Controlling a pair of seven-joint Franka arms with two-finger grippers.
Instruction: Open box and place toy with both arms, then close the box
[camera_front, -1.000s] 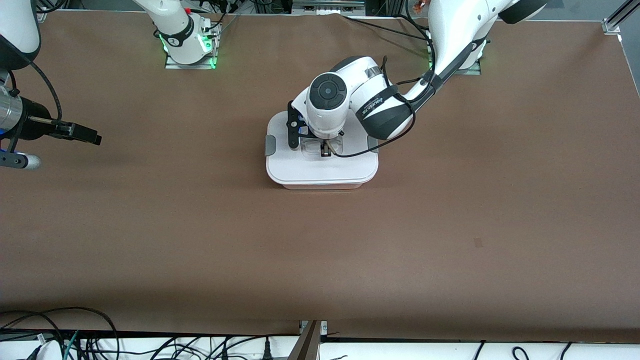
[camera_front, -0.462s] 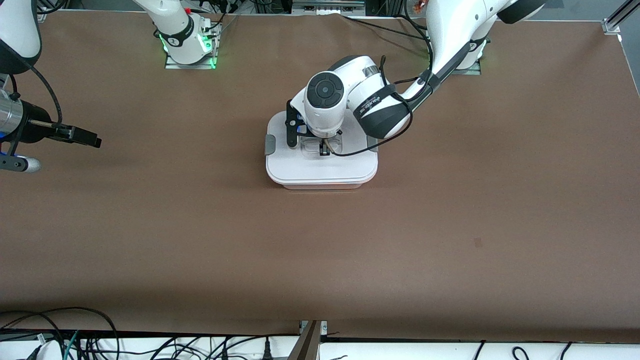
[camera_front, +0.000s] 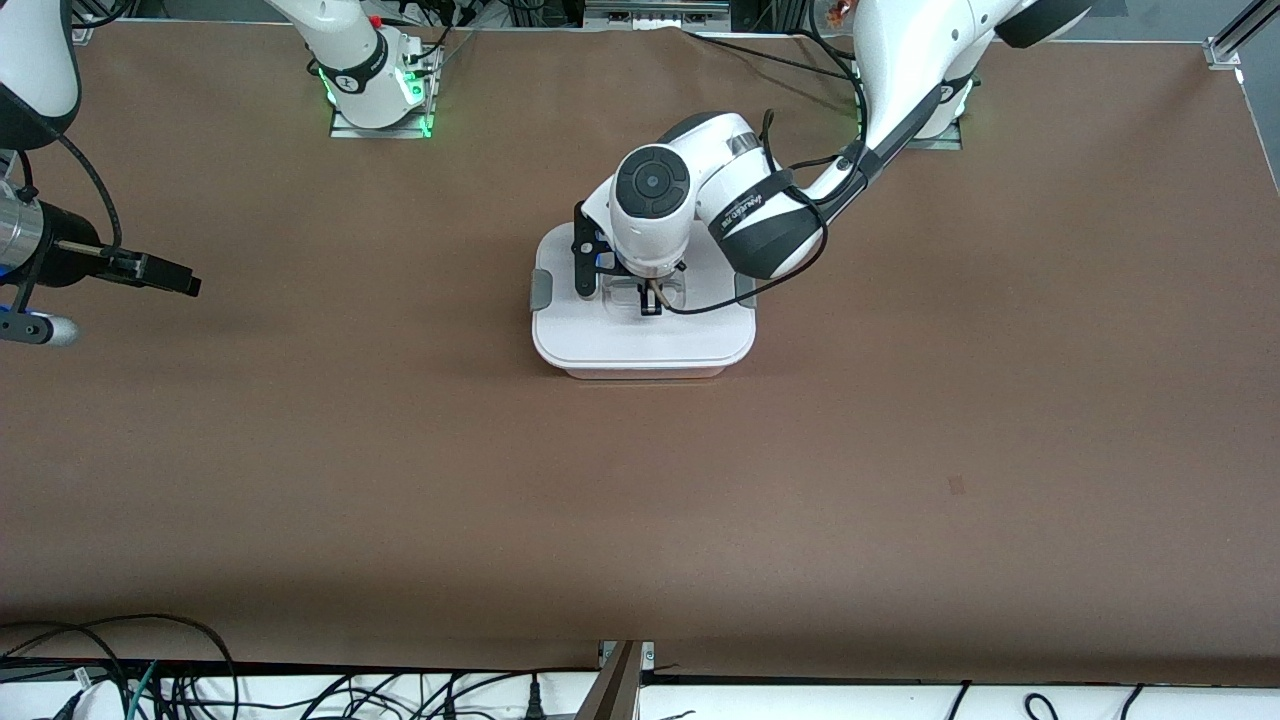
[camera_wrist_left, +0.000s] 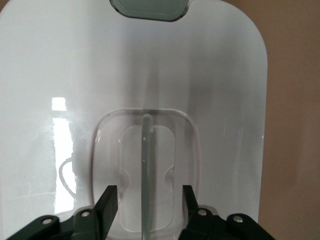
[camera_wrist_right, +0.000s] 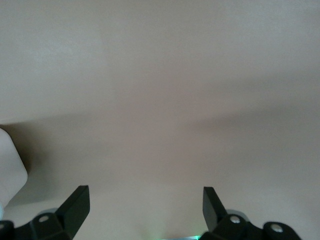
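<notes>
The box (camera_front: 640, 340) stands at the table's middle with its white lid on; a strip of its pinkish tub (camera_front: 645, 373) shows under the lid. My left gripper (camera_front: 648, 298) is low over the lid's clear recessed handle (camera_wrist_left: 146, 165). It is open (camera_wrist_left: 147, 192), with one finger on each side of the handle's thin ridge and apart from it. A grey clip (camera_wrist_left: 148, 9) shows at the lid's edge. My right gripper (camera_front: 185, 278) is open and empty (camera_wrist_right: 145, 195) over bare table at the right arm's end. The toy is out of view.
Grey clips (camera_front: 540, 290) sit on both short sides of the lid. The brown table (camera_front: 640, 500) spreads wide around the box. Cables (camera_front: 150, 680) run along the edge nearest the front camera. The arm bases (camera_front: 375, 95) stand at the farthest edge.
My left wrist has shifted very slightly over the lid's handle. My right gripper has stayed still. The box has not moved.
</notes>
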